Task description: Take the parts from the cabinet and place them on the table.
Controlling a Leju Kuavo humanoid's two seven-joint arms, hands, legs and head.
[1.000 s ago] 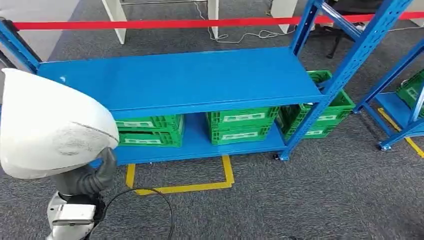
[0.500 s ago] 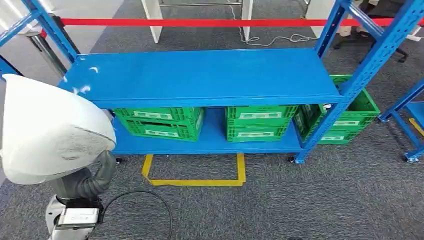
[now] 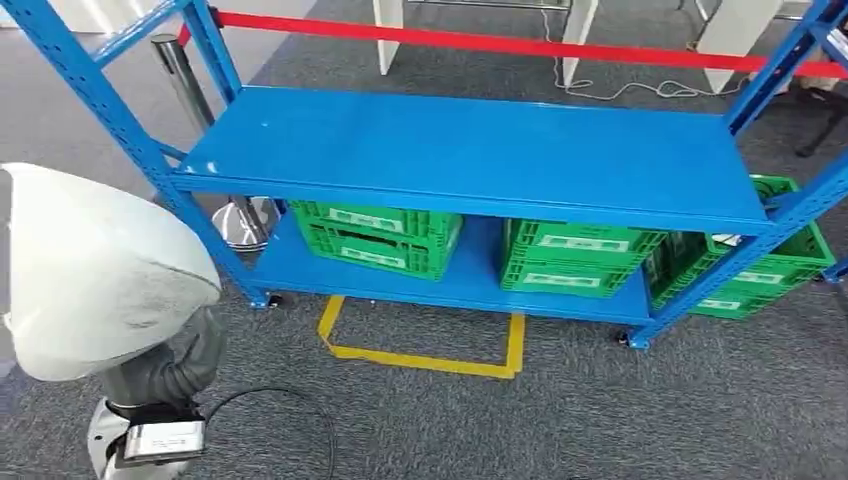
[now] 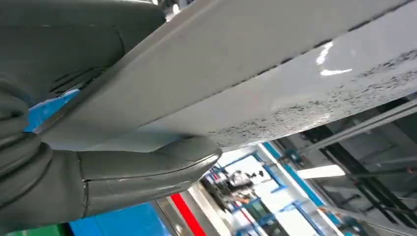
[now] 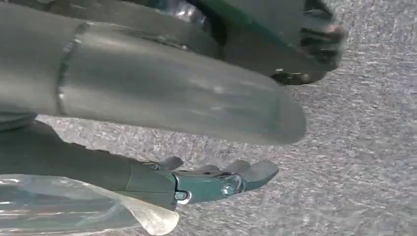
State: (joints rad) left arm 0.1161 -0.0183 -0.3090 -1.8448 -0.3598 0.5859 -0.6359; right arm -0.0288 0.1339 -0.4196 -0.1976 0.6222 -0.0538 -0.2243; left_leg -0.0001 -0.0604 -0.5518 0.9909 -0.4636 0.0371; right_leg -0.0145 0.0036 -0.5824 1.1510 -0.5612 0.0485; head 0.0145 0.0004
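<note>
The left hand [image 4: 74, 167] grips a smooth white curved part [image 3: 95, 270], speckled underneath in its wrist view. The right hand [image 5: 162, 98] holds a crinkled clear bag [image 5: 74, 206] over grey carpet [image 5: 364, 147].

Green crates [image 3: 381, 236] on blue shelf [image 3: 470, 155]

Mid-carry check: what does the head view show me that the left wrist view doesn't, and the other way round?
Head view only: the yellow floor marking. Left wrist view only: the thumb pressed against the underside of the white part, seen close up. Both: the white part, held by the left hand.
</note>
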